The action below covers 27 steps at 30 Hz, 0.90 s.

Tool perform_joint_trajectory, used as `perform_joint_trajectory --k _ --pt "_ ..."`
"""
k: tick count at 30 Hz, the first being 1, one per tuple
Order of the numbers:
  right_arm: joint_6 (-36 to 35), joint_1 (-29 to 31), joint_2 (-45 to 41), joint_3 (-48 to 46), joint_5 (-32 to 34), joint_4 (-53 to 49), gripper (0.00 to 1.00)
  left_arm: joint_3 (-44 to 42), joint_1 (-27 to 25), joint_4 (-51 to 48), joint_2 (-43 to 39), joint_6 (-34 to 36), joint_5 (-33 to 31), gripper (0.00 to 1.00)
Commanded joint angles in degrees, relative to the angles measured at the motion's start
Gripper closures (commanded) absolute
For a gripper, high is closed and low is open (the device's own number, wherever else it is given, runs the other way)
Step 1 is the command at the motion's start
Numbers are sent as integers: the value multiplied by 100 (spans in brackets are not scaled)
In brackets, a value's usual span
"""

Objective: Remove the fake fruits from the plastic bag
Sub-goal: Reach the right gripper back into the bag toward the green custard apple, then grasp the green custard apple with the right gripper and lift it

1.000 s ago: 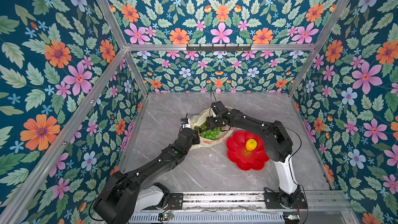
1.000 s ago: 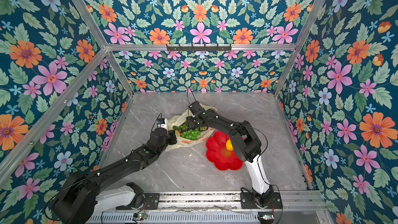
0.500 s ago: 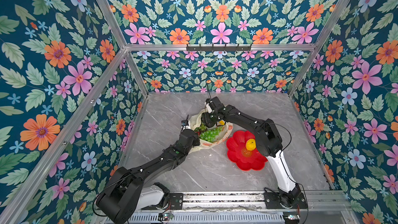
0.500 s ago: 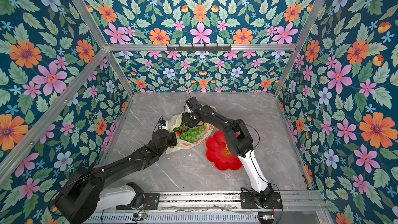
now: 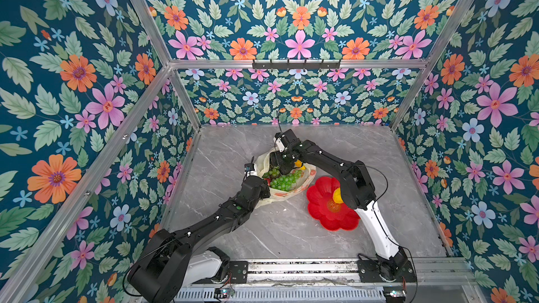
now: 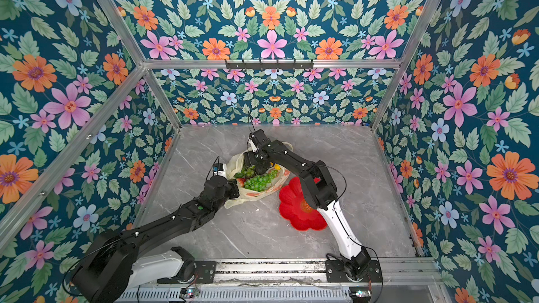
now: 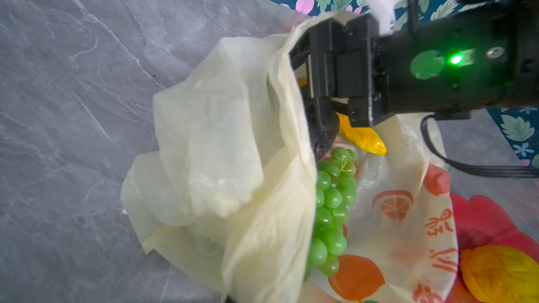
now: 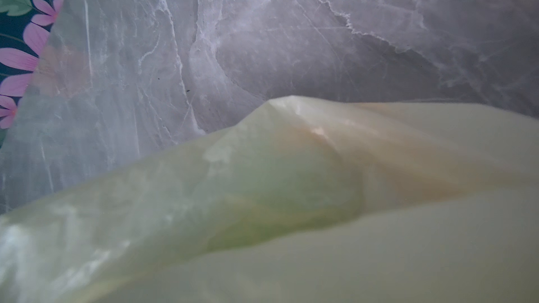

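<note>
In both top views the left arm [image 5: 221, 220] stretched low and long from the front rail toward the middle of the table [image 5: 233, 147]. Its wrist bent so that the left gripper [image 5: 266, 190] met the near rim of the bag [image 5: 262, 161]. The right arm [image 5: 329, 161] rose from its base, folded at the elbow above the plate [image 5: 326, 222] and reached down again. The right gripper [image 5: 281, 164] pointed into the bag's mouth. The bag lay mid-table just beside the plate, with grapes [image 5: 284, 182] and a banana [image 5: 300, 165] inside. A lemon [image 5: 337, 195] sat on the plate. A gold mark at the plate's centre was too small to read.

In the left wrist view the left gripper was out of frame. It was pressed together, and the bag's film ran up toward it, pinched at the rim. The right gripper's fingers [image 7: 320, 118] stood spread, their tips behind the film, beside the banana and above the grapes. Orange characters printed among the fruit-slice prints could not be read.

In the right wrist view blurred film filled the foreground, a green shape showing through it, with table behind.
</note>
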Motion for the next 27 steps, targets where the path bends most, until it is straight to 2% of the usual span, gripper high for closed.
perform_joint_trajectory --k 1,10,20,27 --pt "-274 8 162 256 30 -267 18 -32 8 74 -53 94 -102 100" --pt "-215 -11 560 711 -82 -521 13 -77 24 98 -77 96 -78 100" --pt "-224 -14 270 467 -155 -459 25 -94 33 89 -53 133 -119 100" --pt "-205 -9 -83 71 -133 -283 29 -83 34 107 -10 142 -122 100"
